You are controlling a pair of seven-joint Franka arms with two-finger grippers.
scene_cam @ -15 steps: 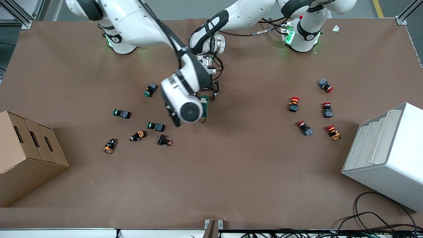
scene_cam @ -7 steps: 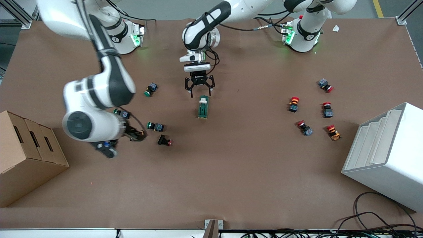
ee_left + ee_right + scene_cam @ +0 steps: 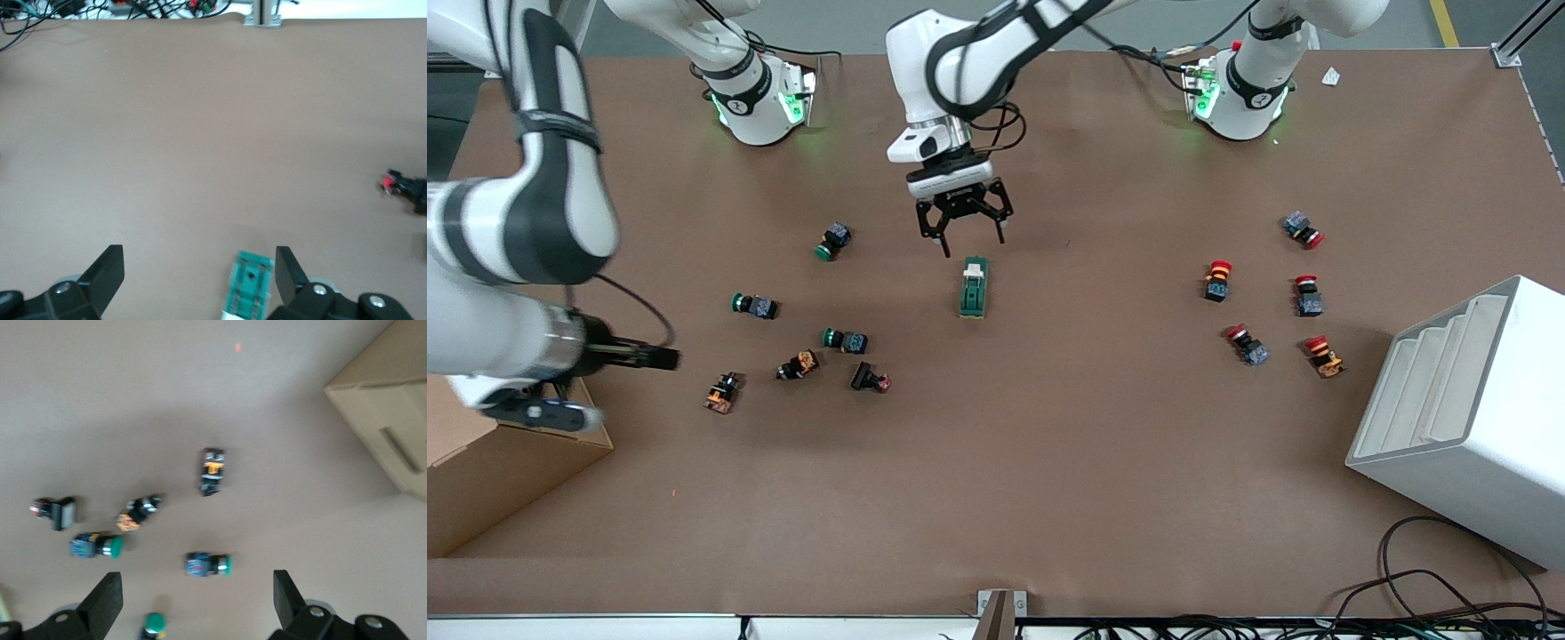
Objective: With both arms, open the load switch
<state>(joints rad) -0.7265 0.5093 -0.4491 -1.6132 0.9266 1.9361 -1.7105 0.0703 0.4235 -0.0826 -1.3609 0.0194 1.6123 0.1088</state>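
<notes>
The load switch (image 3: 974,287), a dark-green block with a white lever piece at the end toward the robots' bases, lies flat mid-table with nothing touching it. My left gripper (image 3: 971,242) hangs open over the table just off that lever end. In the left wrist view the load switch (image 3: 250,287) shows close to one finger of the open left gripper (image 3: 199,260). My right gripper (image 3: 660,357) is far off, over the table by the cardboard box, and nothing lies between its fingers. In the right wrist view the right gripper (image 3: 195,583) stands open above green-capped push buttons (image 3: 207,565).
Several green-capped and orange push buttons (image 3: 845,340) lie scattered toward the right arm's end. Red-capped ones (image 3: 1245,342) lie toward the left arm's end. A cardboard box (image 3: 507,480) stands at one table end and a white rack (image 3: 1467,418) at the other.
The right arm has swung away from the load switch toward the cardboard box. The left gripper has risen away from the switch, still open.
</notes>
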